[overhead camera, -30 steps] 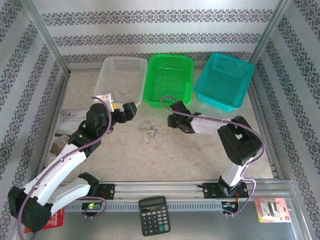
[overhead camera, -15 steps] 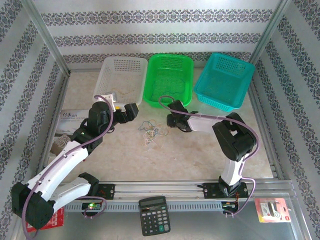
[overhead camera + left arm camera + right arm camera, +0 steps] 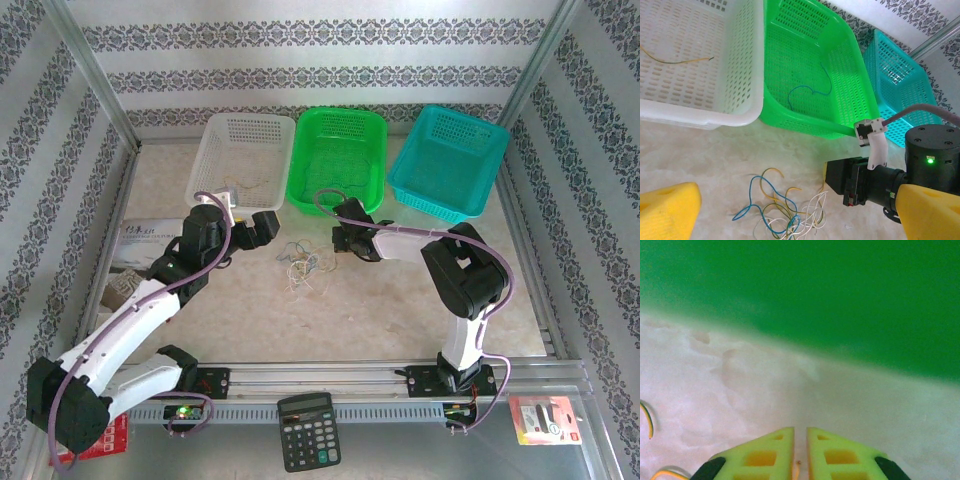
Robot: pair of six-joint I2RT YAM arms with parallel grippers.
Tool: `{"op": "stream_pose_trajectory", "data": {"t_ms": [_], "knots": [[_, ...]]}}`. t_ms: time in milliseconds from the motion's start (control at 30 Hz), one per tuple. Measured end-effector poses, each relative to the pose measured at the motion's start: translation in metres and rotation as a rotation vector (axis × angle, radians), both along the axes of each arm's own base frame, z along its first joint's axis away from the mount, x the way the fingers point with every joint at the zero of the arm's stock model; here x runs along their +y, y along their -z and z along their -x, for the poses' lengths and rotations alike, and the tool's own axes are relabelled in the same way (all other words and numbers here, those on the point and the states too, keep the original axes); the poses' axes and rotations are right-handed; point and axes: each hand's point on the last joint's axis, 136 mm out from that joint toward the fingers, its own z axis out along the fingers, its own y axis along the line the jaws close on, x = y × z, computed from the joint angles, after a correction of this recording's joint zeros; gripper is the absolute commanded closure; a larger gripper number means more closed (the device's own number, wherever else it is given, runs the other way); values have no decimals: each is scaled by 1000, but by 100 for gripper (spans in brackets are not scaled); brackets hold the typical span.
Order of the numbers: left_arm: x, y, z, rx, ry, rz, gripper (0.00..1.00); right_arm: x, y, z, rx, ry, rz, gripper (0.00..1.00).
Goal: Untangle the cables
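The cables (image 3: 300,260) lie as a loose tangle of blue, yellow and white strands on the table, between the two grippers. My left gripper (image 3: 264,228) hangs just left of the pile, wide open with nothing in it. From its wrist the cables (image 3: 785,210) sit low between the yellow fingers (image 3: 667,210). My right gripper (image 3: 338,241) is at the pile's right edge, low over the table. Its fingers (image 3: 767,457) are closed to a narrow slit with a thin yellow strand (image 3: 796,471) in it. The black right gripper (image 3: 842,177) faces the pile's right side.
A white basket (image 3: 252,116) holds a yellow strand (image 3: 675,61). The green basket (image 3: 340,110) holds a blue strand (image 3: 810,90). A teal basket (image 3: 445,155) stands at the back right. A booklet (image 3: 140,245) lies at the left, a calculator (image 3: 306,430) at the near edge.
My right gripper's jaws have closed at the pile's right edge and shifted slightly left. The left gripper has crept a little right, toward the pile, still open.
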Motion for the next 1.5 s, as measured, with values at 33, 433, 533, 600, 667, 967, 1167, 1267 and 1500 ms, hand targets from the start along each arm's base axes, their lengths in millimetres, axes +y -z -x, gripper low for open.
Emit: {"op": "stream_pose_trajectory", "data": {"t_ms": [33,433,533,600,667,967,1167,1267,1500], "knots": [[0,1,0,2,-1,1,0,0,0,0,0,-3,-1,93],[-2,11,1,26,15,5,0,-1,-19,10,-17,-21,-36,100],[-4,13,2,25,26,9,0,1,-53,9,-78,-28,-79,100],[-6,15,3,29,42,9,0,3,-78,9,-126,-36,-114,100],[-10,17,2,24,62,9,0,5,-99,9,-161,-45,-147,100],[-36,25,4,-3,224,21,4,17,-161,20,-240,-111,-281,100],[-56,23,5,-44,342,47,14,28,-202,31,-289,-174,-377,100],[-65,23,3,-58,392,66,17,35,-220,37,-310,-209,-414,100],[-82,28,-1,-62,474,103,21,51,-237,51,-321,-276,-458,100]]}}
